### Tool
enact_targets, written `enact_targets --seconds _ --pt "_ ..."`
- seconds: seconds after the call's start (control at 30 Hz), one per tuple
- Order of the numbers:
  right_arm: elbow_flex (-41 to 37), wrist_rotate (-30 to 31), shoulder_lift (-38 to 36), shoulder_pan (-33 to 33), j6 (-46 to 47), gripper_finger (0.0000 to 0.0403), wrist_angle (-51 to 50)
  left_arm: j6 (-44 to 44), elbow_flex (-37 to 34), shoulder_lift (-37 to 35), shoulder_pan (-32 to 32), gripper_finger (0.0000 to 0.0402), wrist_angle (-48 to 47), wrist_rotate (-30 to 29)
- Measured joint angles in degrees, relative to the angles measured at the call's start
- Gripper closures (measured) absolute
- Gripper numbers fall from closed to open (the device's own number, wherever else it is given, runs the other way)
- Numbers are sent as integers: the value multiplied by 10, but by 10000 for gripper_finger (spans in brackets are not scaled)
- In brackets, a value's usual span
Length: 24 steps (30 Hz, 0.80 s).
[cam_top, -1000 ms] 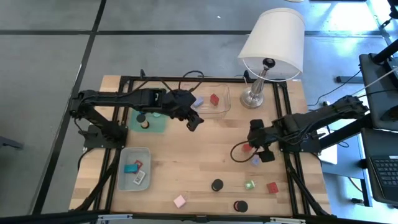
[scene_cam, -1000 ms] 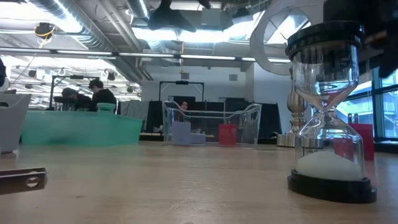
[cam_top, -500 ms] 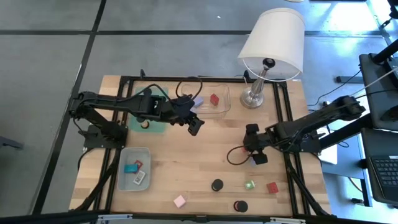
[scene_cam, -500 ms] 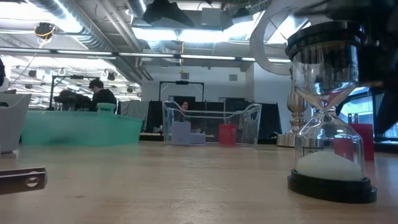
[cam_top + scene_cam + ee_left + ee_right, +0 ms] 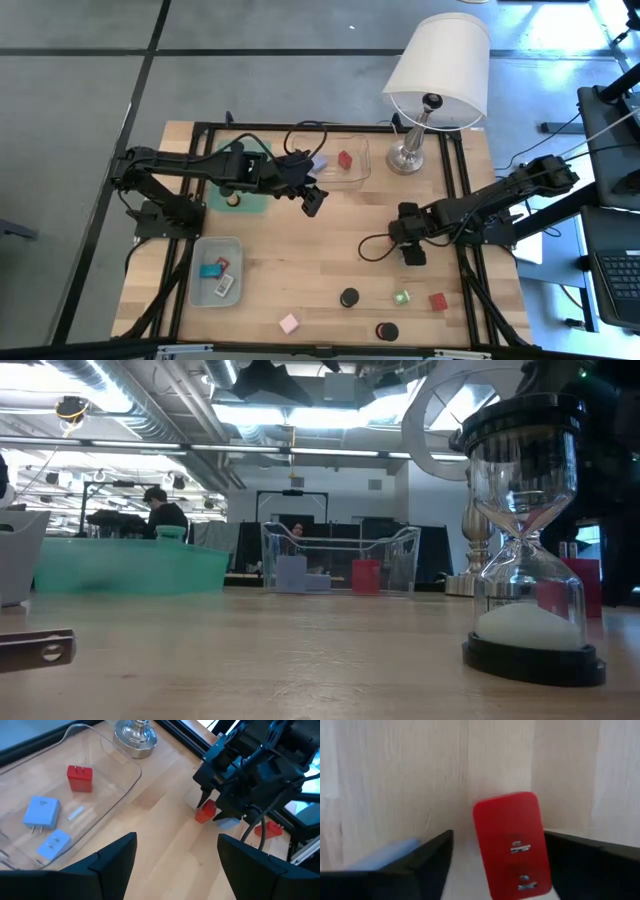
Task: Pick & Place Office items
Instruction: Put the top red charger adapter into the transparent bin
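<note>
Right gripper (image 5: 210, 815) at about 4 o'clock on the table, fingers half-wide straddling the red plug (image 5: 511, 845), not clamped yet. Close squarely on its flat sides, avoid the blue piece (image 5: 229, 823) just beside. Left gripper (image 5: 312, 200) waits open near the clear tray (image 5: 125, 780), 12 o'clock.

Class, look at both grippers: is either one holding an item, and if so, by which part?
The left gripper is open and holds nothing. The right gripper straddles a red plug block, its fingers on either side, but they do not grip it yet.
</note>
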Motion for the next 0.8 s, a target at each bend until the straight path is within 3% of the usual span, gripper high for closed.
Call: enact_targets --seconds 0.23,0.53,0.8 --pt "3 -7 1 0 33 288 0 48 0 0 5 128 0 0" --pt "78 -4 1 -13 69 284 -3 81 0 0 24 128 0 1" --pt "233 119 1 -74 13 284 7 126 0 -29 47 128 -1 1"
